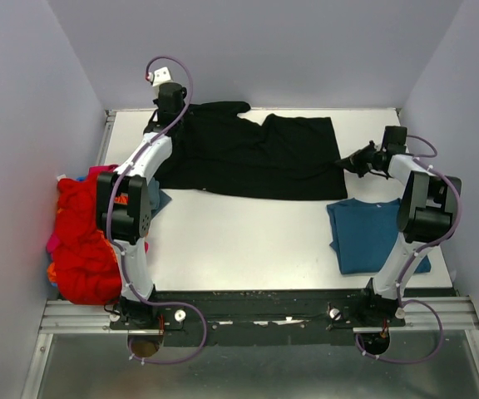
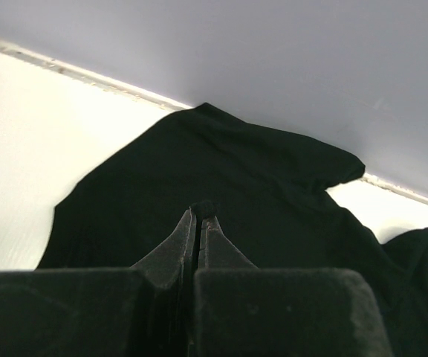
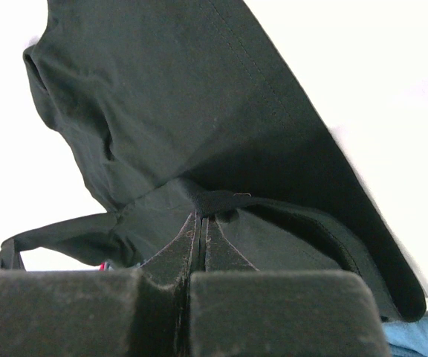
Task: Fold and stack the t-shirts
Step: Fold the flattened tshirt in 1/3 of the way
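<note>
A black t-shirt (image 1: 248,158) lies spread across the back of the white table (image 1: 239,241); no print shows on it. My left gripper (image 1: 170,116) is at its back left part, shut on a pinch of the black cloth (image 2: 203,208). My right gripper (image 1: 345,163) is at the shirt's right edge, shut on its hem (image 3: 218,201), which is lifted a little. A folded teal-blue t-shirt (image 1: 377,234) lies at the front right, beside the right arm.
A heap of red, orange and pink shirts (image 1: 86,241) sits at the table's left edge, with a grey-blue one (image 1: 158,199) partly under the left arm. Grey walls close the back and sides. A metal rail runs along the front edge.
</note>
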